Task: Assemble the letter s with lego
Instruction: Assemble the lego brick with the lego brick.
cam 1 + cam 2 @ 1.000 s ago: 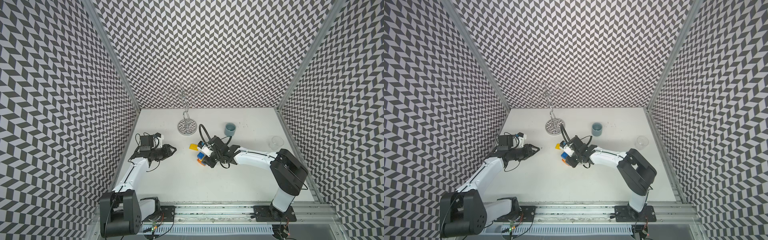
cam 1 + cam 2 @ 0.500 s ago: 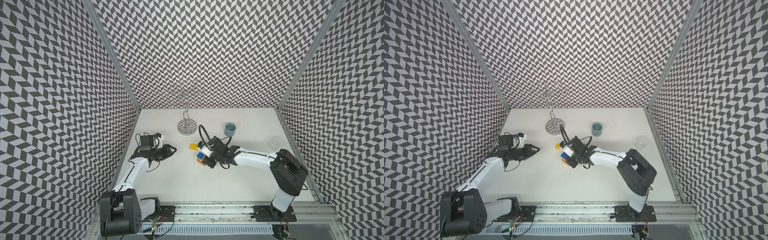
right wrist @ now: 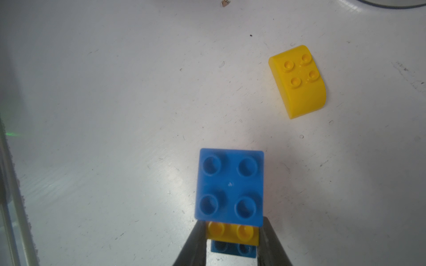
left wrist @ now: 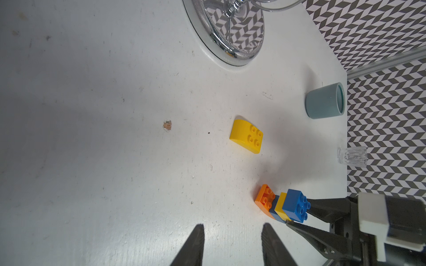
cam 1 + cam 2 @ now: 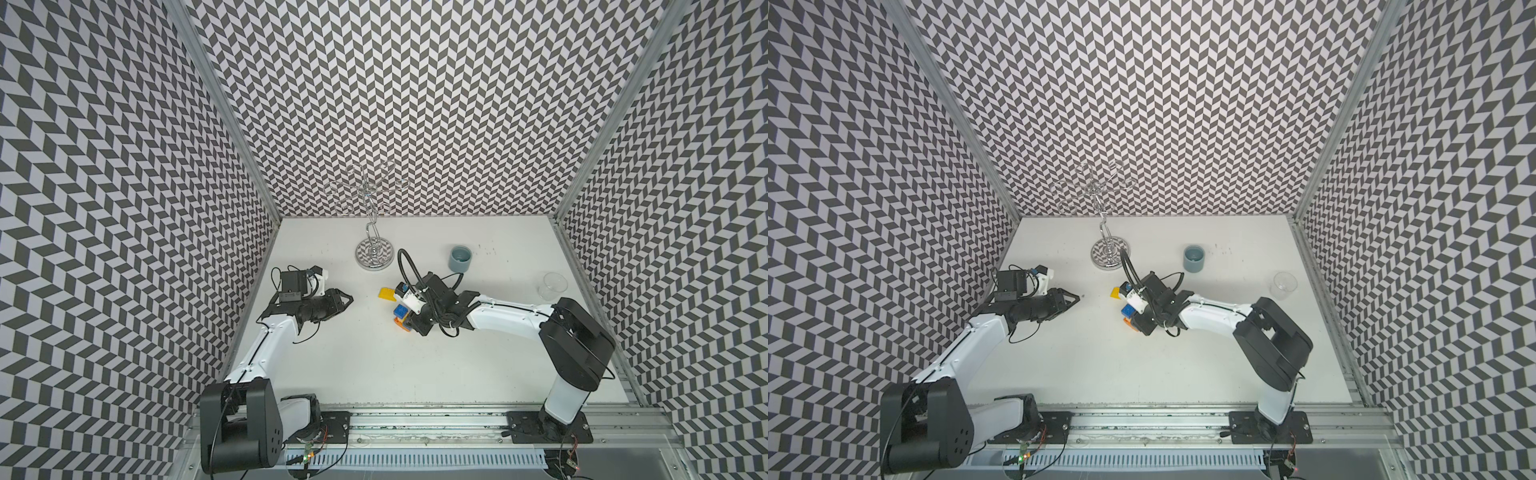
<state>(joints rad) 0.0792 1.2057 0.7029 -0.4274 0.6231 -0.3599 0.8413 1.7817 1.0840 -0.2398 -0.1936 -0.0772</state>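
Cabling and camera housing on the right arm are covering most of the brick stack in both top views; only a blue top and an orange sliver are showing there. From the right wrist, the top blue brick is blocking the orange brick entirely, and the fingers are running off the frame edge. The left wrist view is cutting off the chrome stand. Any lettering on the studs is coming out too blurred to read.

The right gripper is pinching the stack at its middle yellow brick, with the jaws pressing on two opposite sides. The left gripper is hanging with its jaws a little apart and nothing between them, well apart from the bricks.

The stack is sitting near the middle of the table. Its long axis is rising from the tabletop and its studs are facing up. Orange is lying lowest, then the lower blue brick, yellow and blue, in offset steps. Whether orange is touching the tabletop is hard to tell.

A loose yellow brick, curved along one side, is lying studs up near the stack, between it and the stand, touching neither. A grey cup and a clear glass are standing upright farther toward the right arm's side.
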